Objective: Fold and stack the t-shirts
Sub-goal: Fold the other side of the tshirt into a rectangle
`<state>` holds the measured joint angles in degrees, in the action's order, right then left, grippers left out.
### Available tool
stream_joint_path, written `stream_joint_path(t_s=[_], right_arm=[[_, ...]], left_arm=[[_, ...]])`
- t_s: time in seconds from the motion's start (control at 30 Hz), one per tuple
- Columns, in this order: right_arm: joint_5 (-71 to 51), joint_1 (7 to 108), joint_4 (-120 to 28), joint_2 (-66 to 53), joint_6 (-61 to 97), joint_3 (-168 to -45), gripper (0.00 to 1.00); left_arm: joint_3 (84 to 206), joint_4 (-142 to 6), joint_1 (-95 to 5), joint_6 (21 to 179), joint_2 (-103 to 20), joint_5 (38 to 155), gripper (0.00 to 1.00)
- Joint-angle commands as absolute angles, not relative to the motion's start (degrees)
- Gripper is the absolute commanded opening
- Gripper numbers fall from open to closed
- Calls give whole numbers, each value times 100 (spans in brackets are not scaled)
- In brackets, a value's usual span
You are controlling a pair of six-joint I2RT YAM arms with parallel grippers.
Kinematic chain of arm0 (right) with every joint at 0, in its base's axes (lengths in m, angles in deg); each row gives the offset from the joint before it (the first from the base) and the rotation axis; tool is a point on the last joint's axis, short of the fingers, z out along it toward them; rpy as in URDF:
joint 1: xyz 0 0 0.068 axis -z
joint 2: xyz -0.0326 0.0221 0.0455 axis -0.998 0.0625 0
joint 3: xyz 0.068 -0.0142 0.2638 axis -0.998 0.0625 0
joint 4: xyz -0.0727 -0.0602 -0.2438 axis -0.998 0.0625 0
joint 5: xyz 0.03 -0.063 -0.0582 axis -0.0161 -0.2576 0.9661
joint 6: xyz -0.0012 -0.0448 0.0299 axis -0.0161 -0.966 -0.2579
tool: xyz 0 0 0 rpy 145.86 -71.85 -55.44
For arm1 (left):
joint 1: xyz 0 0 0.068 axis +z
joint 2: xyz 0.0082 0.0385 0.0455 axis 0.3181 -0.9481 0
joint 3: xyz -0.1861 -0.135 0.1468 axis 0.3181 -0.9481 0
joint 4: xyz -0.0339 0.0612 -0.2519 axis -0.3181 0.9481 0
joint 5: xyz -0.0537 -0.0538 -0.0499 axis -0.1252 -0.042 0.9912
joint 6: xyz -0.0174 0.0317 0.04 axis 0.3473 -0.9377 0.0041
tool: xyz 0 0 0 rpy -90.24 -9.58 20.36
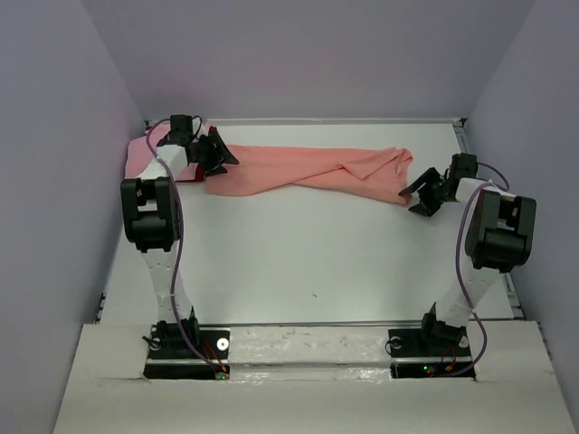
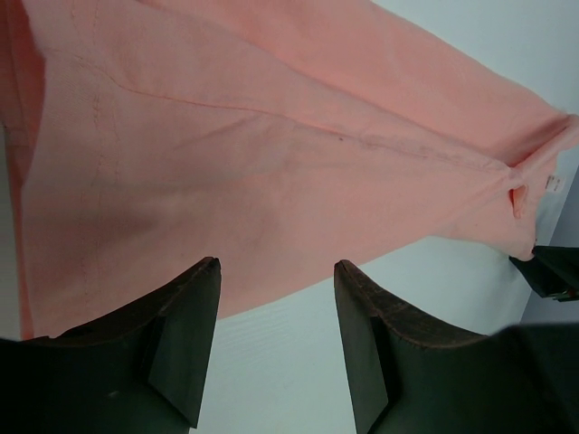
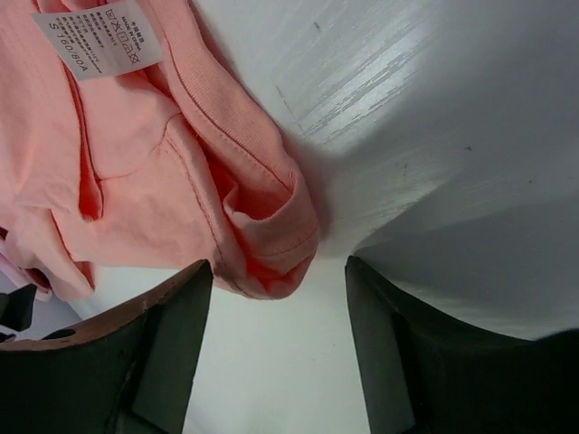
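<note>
So the whole setup is boxed in by plain pale lavender walls (image 1: 54, 136) on three sides, and a white table (image 1: 308, 262) is laid out in between. Faint streaky scuffs and a few tiny dark specks can be made out on the table surface in the right wrist view.

A salmon-orange t-shirt (image 1: 308, 172) is stretched sideways across the far part of the table, bunched into a long, twisted band with folds running along it. Seams and stitching lines can be seen up close in the left wrist view. A lighter pink t-shirt (image 1: 140, 154) is tucked into the far left corner, mostly hidden behind the left arm.

The left fingers (image 2: 181, 334) are held apart just short of the shirt's left end, with bare table seen between them and nothing clamped. The right fingers (image 3: 172, 344) are spread apart too, and a rolled hem at the shirt's right end is poked in toward the gap, not pinched.

A small white label (image 3: 99, 38) is sewn into the salmon shirt, and "S 160/80A" can be read on it; the finer print above that is too small to make out.
</note>
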<state>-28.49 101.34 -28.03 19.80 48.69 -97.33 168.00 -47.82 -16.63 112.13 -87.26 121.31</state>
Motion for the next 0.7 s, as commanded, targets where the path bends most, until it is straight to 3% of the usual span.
stream_joint_path(t_s=[0.0,0.17,0.23,0.27,0.67], right_arm=[[-2838,10118,-3194,2139,4925,-9683,61],[-2882,10118,-3221,2218,4969,-9762,33],[-2882,10118,-3229,2245,4969,-9780,15],[-2873,10118,-3221,2253,4978,-9797,0],[-2750,10118,-2861,2157,4758,-10026,0]], left_arm=[[17163,-4636,-1688,11077,-8794,12178,62],[17313,-4574,-1688,11068,-8987,12117,62],[17365,-4565,-1688,11077,-9031,12126,62],[17374,-4557,-1688,11077,-9057,12117,61],[17682,-4398,-1688,11042,-9207,12108,61]])
